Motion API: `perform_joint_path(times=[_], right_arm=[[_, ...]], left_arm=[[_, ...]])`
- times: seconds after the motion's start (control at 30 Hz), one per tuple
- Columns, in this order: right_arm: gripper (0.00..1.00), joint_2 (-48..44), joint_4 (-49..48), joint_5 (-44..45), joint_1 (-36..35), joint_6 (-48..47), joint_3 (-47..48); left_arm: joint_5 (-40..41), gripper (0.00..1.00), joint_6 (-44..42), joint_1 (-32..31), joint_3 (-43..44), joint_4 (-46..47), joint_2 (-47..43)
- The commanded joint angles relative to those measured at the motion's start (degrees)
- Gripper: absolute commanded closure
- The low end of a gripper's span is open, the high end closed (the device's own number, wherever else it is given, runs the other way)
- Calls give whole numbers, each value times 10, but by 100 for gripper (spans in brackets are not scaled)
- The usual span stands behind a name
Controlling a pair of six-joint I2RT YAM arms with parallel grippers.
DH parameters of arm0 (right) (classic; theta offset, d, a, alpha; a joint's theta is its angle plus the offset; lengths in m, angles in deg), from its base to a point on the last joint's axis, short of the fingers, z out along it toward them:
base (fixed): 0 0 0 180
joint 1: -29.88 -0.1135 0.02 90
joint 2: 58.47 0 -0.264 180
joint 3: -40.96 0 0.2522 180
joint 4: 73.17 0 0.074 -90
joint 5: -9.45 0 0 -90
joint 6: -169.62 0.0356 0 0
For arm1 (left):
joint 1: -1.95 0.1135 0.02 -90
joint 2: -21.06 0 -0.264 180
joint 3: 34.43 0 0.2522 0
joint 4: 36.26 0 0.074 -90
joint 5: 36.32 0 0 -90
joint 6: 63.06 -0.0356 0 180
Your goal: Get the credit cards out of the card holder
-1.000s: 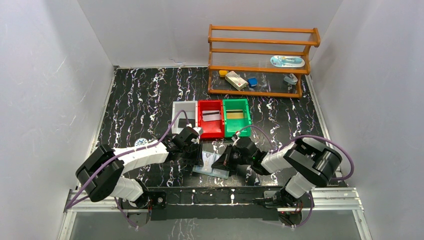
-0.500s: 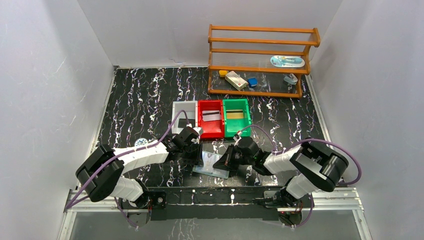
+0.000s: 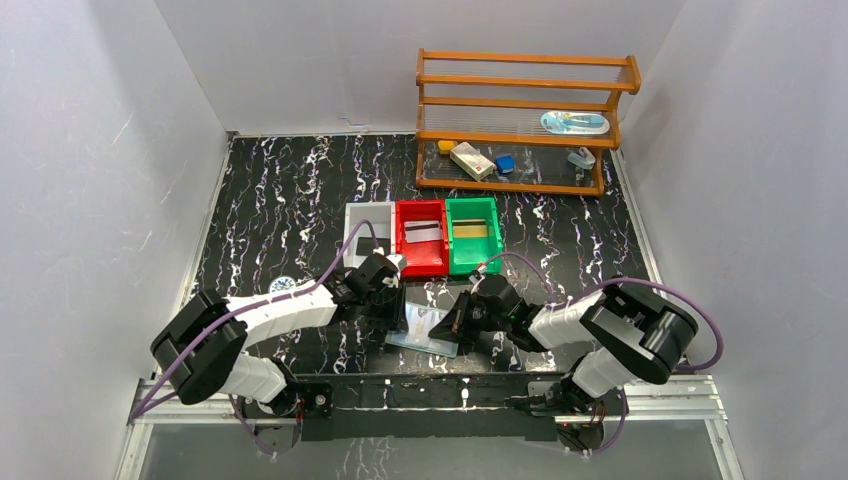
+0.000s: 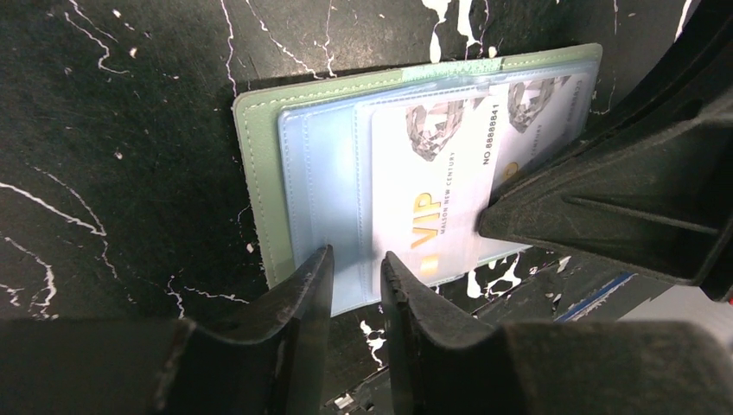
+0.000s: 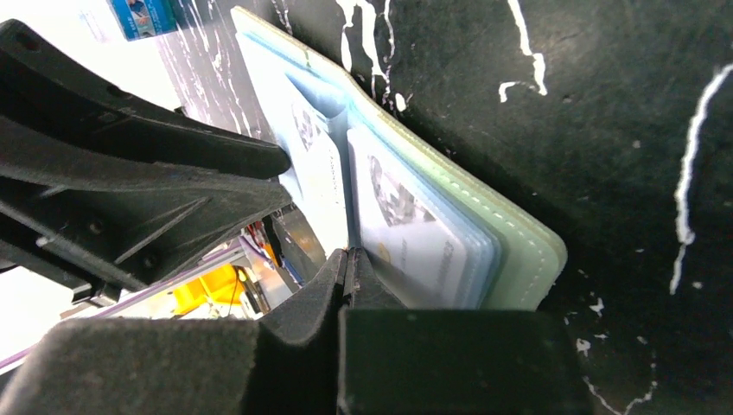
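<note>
The card holder (image 4: 252, 173) is lying open on the black marbled worktop (image 3: 280, 200) at the lower centre of the overhead view, just below a row made up of a white bin (image 3: 366, 214), a red bin (image 3: 421, 262) and a green bin (image 3: 472, 262), and the two hands are meeting over it from either side. A silver-grey card (image 3: 423, 233) is lying in the red bin and a gold card (image 3: 474, 230) in the green one. In the left wrist view a pale VIP card (image 4: 436, 199) is sticking out of a clear bluish pocket (image 4: 324, 190), with a second pale card (image 4: 553, 99) showing behind it at the upper right. The left hand (image 4: 354, 264) is coming in from the bottom edge, its jaws standing a narrow slit apart over the pocket's lower edge and gripping nothing. The right hand (image 5: 348, 258) is closed, its tips meeting against the edge of the VIP card; whether it is pinching the card, I cannot tell.
</note>
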State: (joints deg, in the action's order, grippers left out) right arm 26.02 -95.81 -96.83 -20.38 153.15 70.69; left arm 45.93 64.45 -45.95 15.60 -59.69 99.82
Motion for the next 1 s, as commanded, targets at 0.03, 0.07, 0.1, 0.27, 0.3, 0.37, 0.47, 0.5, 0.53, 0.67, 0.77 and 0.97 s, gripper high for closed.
perform_joint_path(times=[0.03, 0.07, 0.1, 0.27, 0.3, 0.37, 0.47, 0.5, 0.53, 0.67, 0.77, 0.97], right_arm=[[95, 30, -14, -3, 3, 3, 16], [95, 36, -20, -4, 3, 6, 15], [95, 41, -25, -4, 3, 9, 14], [95, 45, -28, 1, 3, 14, 11], [95, 46, -29, 1, 3, 13, 13], [95, 48, -28, -1, 3, 12, 16], [95, 48, -28, -2, 3, 12, 16], [95, 48, -28, -3, 3, 12, 16], [95, 48, -29, -3, 3, 12, 16], [95, 48, -28, -3, 3, 11, 18], [95, 48, -27, -5, 3, 10, 20], [95, 48, -27, -5, 3, 9, 22]], left_arm=[[37, 69, -22, 1, 9, -61, -35], [40, 67, -25, 1, 15, -64, -42], [45, 65, -30, 1, 20, -67, -46], [100, 60, -66, 1, 65, -123, -16], [110, 59, -74, 0, 75, -134, -8], [122, 58, -86, 0, 92, -150, 18], [124, 53, -100, -1, 103, -154, 34], [123, 53, -103, -1, 107, -155, 37], [121, 52, -107, -1, 111, -155, 43], [114, 50, -119, -2, 126, -156, 66], [109, 49, -118, -6, 131, -155, 75], [107, 44, -113, -12, 138, -152, 56]])
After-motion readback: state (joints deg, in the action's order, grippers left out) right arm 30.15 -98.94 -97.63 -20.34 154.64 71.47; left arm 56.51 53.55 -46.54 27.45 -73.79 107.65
